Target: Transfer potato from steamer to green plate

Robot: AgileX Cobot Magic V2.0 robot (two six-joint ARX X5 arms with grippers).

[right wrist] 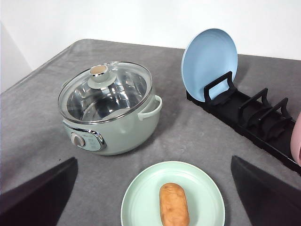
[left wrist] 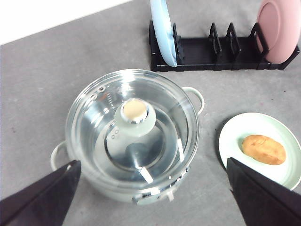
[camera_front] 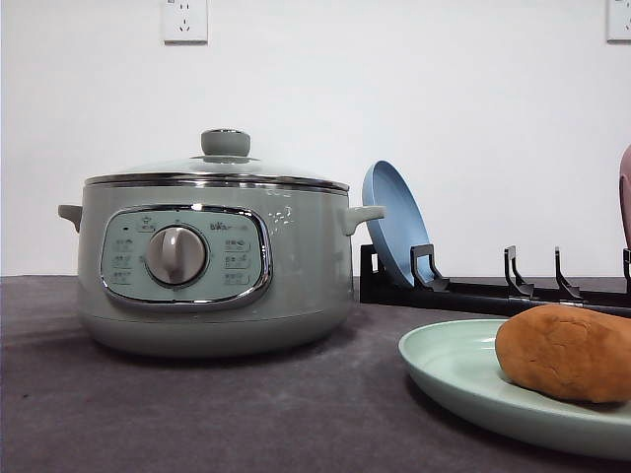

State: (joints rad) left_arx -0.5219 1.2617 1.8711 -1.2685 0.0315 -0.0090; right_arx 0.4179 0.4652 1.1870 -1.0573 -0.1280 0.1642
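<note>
The potato [camera_front: 567,352] lies on the green plate [camera_front: 444,360] at the front right of the table. The steamer [camera_front: 296,266] stands to the left with its glass lid [camera_front: 226,143] on. In the left wrist view my left gripper [left wrist: 153,165] hangs open above the steamer [left wrist: 94,117], its dark fingers [left wrist: 47,197] spread wide; the potato [left wrist: 264,149] and green plate [left wrist: 235,136] lie off to one side. My right gripper [right wrist: 153,162] is open and high above the green plate [right wrist: 141,197] and potato [right wrist: 174,205], with the steamer [right wrist: 122,136] beyond. Through the lid the pot looks empty.
A black dish rack [camera_front: 473,291] stands behind the plate. It holds an upright blue plate [camera_front: 394,222] and a pink plate [left wrist: 277,28] at its far end. The grey cloth ends at a white wall behind.
</note>
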